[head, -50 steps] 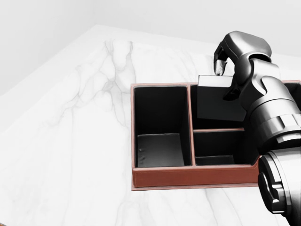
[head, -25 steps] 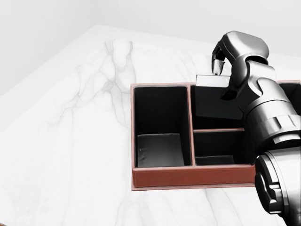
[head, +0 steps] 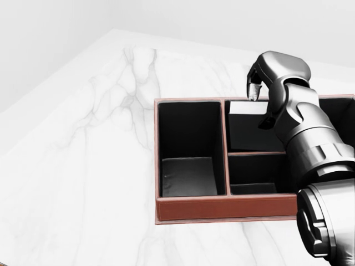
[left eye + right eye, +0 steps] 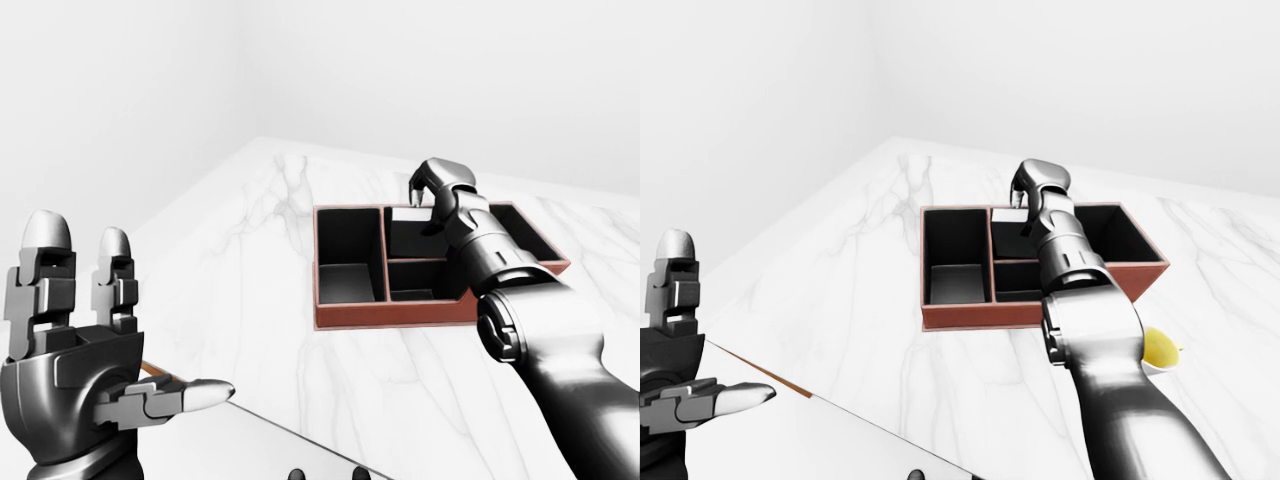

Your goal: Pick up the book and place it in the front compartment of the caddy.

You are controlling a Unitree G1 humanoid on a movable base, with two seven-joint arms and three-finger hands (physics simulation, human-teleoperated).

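Observation:
A red-brown caddy [image 3: 222, 208] with black compartments lies on the white marble table [image 3: 83, 166]. The dark book [image 3: 244, 108], its pale page edge up, stands in the upper middle compartment in the head view, right of the long left one and above the small lower one. My right hand [image 3: 259, 108] holds it at its upper right edge with curled fingers. One fingertip [image 3: 254, 91] is at the book's top edge, and the thumb is partly hidden. In the left-eye view my left hand [image 4: 130, 320] is raised at the lower left, open and holding nothing.
A yellow round object [image 4: 1160, 348] lies on the table just right of my right forearm, below the caddy's right end. The table's near edge [image 4: 250, 415] runs diagonally along the bottom left. Plain white walls stand behind the table.
The book has been lowered from a tilted, raised pose down into the compartment and now stands lower and straighter. My right hand has shifted slightly left and down with the book, its fingertip still at the book's top.

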